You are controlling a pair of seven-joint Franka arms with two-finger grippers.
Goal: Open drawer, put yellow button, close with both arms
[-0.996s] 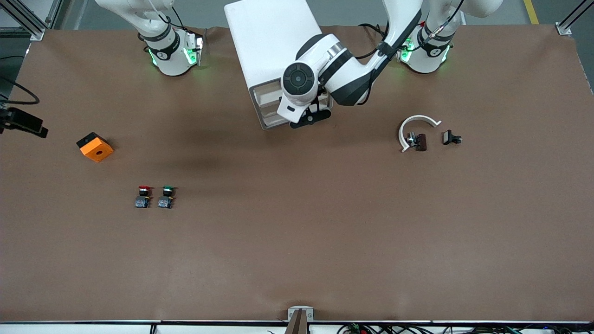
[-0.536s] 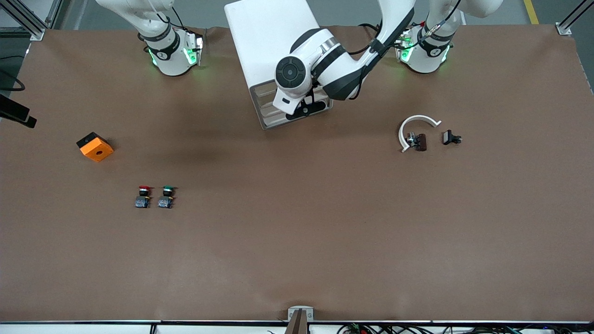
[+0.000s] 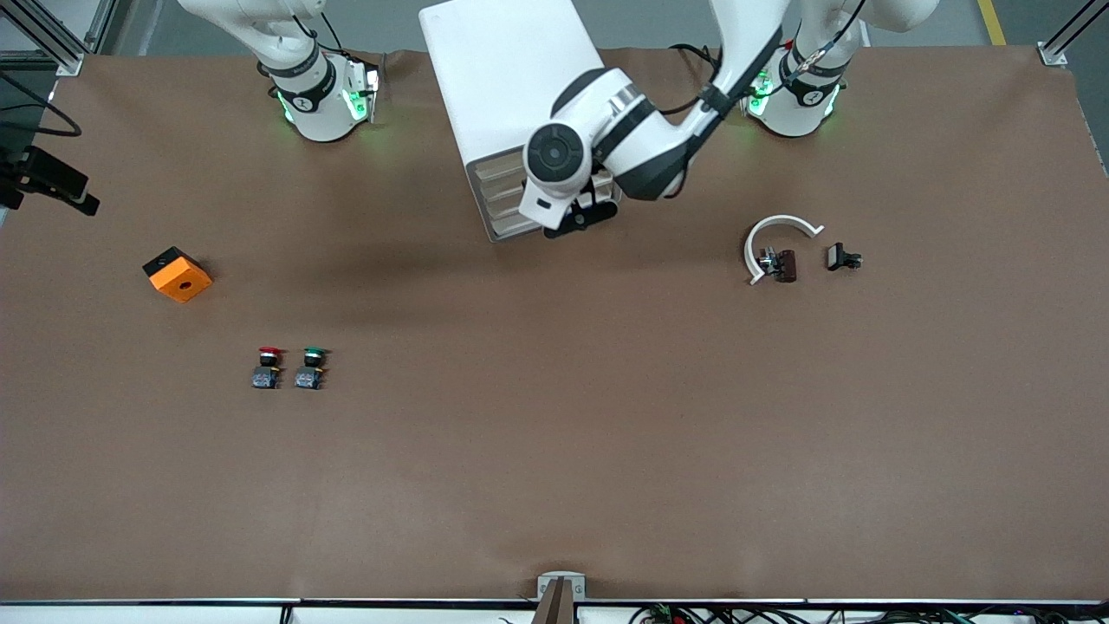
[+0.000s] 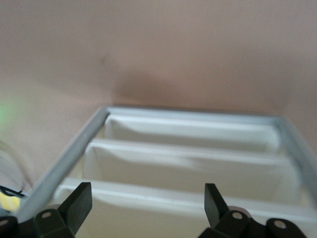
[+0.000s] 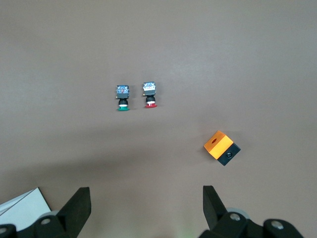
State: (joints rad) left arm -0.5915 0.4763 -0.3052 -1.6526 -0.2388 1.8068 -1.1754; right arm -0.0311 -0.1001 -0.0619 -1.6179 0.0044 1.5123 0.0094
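The white cabinet (image 3: 502, 78) stands between the two arms' bases. Its uppermost drawer (image 3: 498, 165) looks flush with the three below it. The yellow button is not in view. My left gripper (image 3: 582, 217) hangs open and empty just in front of the drawer fronts. In the left wrist view the left gripper (image 4: 147, 206) has its fingers wide apart over the stacked cream drawer fronts (image 4: 188, 166). My right gripper (image 5: 147, 203) is open and empty, held high over the table at the right arm's end. A black part of it (image 3: 52, 184) shows at the front view's edge.
A red-capped button (image 3: 269, 367) and a green-capped button (image 3: 312, 367) stand side by side, with an orange box (image 3: 178, 275) farther from the camera. At the left arm's end lie a white curved piece (image 3: 775, 234), a brown part (image 3: 784, 264) and a black part (image 3: 842, 256).
The uppermost drawer stood a little open one second ago and is now flush. The left gripper pushed toward the cabinet, then drew back slightly. The right hand shifted at the view's edge.
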